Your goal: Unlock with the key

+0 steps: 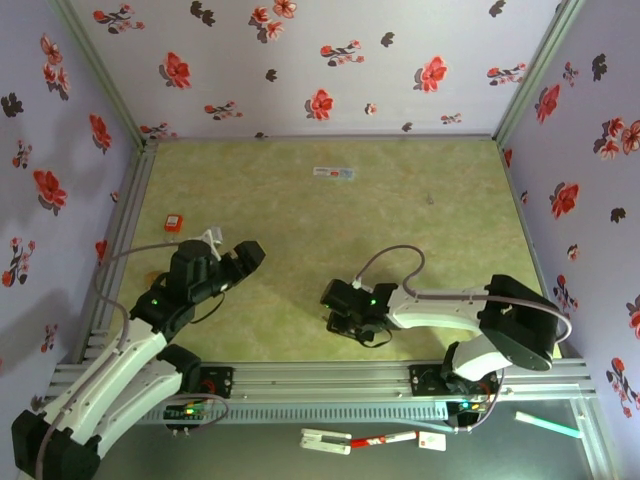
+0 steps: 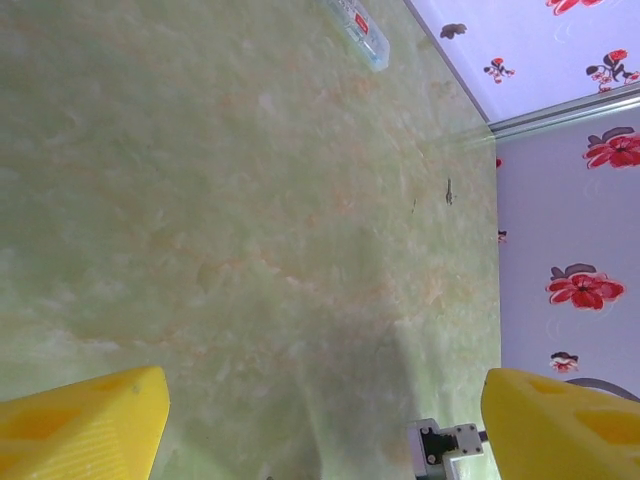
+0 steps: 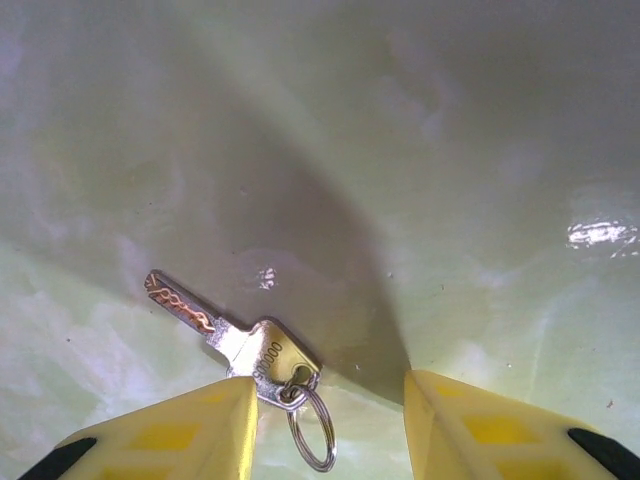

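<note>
A silver key [image 3: 232, 337] with a brassy blade and a small ring [image 3: 312, 430] lies flat on the pale green table [image 3: 450, 150]. My right gripper [image 3: 330, 425] is open and low over the table. The key's head lies just inside the left yellow finger [image 3: 170, 435], and the right finger [image 3: 500, 425] stands well apart from it. From above, the right gripper [image 1: 338, 318] hides the key. My left gripper [image 2: 325, 430] is open with nothing between its yellow fingers [image 2: 85, 425]; in the top view this left gripper [image 1: 243, 257] hangs over the table's left side. I cannot make out a lock.
A small orange object [image 1: 174, 222] lies near the left rail. A clear tube with a red label [image 1: 333, 173] rests toward the back, seen also as the tube [image 2: 357, 30] in the left wrist view. Flowered walls enclose the table.
</note>
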Controlling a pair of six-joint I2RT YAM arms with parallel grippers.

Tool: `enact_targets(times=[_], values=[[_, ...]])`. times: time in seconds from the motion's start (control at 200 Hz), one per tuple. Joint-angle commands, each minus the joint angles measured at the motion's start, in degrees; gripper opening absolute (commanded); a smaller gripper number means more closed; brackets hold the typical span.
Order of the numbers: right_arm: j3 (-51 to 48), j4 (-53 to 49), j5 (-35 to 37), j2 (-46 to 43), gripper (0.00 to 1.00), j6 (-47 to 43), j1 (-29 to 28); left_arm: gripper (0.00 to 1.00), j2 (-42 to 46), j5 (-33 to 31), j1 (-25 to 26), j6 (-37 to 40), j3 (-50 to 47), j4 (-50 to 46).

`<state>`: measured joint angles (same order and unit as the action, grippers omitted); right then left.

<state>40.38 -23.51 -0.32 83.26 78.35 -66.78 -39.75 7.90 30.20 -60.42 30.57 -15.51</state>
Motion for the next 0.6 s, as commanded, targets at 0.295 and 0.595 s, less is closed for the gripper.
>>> enact_targets(times=[0.295,0.595], values=[[8.1,-7.6,-0.1,7.5,0.34,3.6,-2.7,0.82,1.3,1.4,-0.7,0.5,-3.3,1.2],[8.2,-10.3,0.2,11.0,0.23,3.8,-1.2,0.82,2.7,2.4,-1.0,-0.7,-6.3,2.7]])
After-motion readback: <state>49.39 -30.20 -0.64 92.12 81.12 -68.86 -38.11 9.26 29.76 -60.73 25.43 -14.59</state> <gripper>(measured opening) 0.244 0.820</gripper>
